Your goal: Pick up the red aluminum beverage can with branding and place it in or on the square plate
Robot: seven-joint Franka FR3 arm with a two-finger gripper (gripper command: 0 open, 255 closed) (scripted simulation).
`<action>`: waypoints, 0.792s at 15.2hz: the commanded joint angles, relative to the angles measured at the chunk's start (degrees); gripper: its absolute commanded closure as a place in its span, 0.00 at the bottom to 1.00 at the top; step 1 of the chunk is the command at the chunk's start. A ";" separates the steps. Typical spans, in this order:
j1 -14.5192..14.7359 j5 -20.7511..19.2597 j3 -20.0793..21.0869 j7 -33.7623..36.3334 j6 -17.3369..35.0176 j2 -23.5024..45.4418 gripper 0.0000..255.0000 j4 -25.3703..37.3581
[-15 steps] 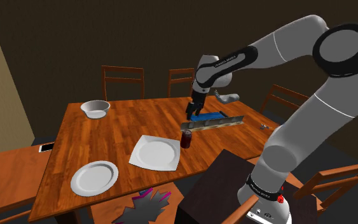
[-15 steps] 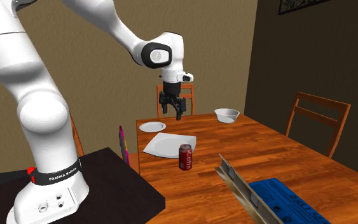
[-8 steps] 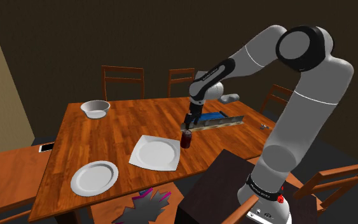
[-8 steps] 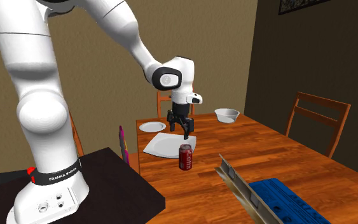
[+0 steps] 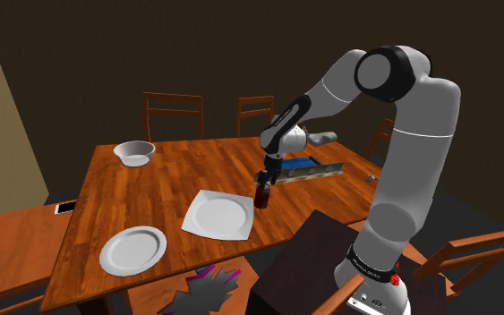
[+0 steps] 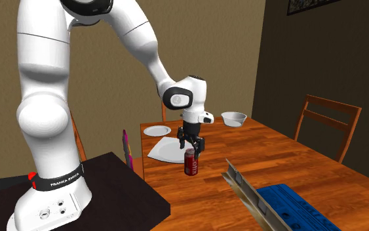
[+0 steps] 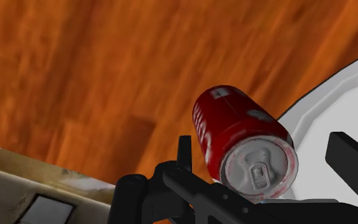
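- The red can [image 5: 261, 197] stands upright on the table [image 5: 196, 170], near the edge facing the stand and just beside the square plate [image 5: 217, 215]. It is not yet lifted.
- The gripper [image 6: 191, 147] sits at the can's top with its fingers spread either side, apparently not touching.
- Closing, lifting and carrying to the plate all seem left to do.
- Half a second ago the gripper was higher; the can has not moved.

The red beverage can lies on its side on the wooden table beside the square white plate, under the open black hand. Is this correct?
No: the red beverage can stands upright, as the second exterior view shows. The rest holds: it is on the wooden table beside the square white plate, under the open black hand.
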 commanded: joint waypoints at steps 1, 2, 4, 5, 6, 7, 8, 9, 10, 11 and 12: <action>-0.14 0.85 0.31 -0.68 1.39 1.46 0.00 0.02; -0.20 1.30 0.51 -1.00 2.11 2.20 0.00 0.01; -0.32 2.01 0.86 -1.51 3.23 3.38 0.00 0.03; -0.32 2.01 0.86 -1.50 3.24 3.38 0.00 0.03; -0.33 2.01 0.87 -1.50 3.23 3.38 0.00 0.03; -0.33 2.01 0.87 -1.50 3.23 3.38 0.00 0.03; -0.33 2.01 0.87 -1.50 3.23 3.38 0.00 0.03; -0.33 2.01 0.87 -1.50 3.23 3.38 0.00 0.03; -0.33 2.01 0.87 -1.50 3.23 3.38 0.00 0.03; -0.33 2.01 0.86 -1.50 3.23 3.37 0.00 0.02; -0.33 2.01 0.86 -1.50 3.23 3.37 1.00 0.02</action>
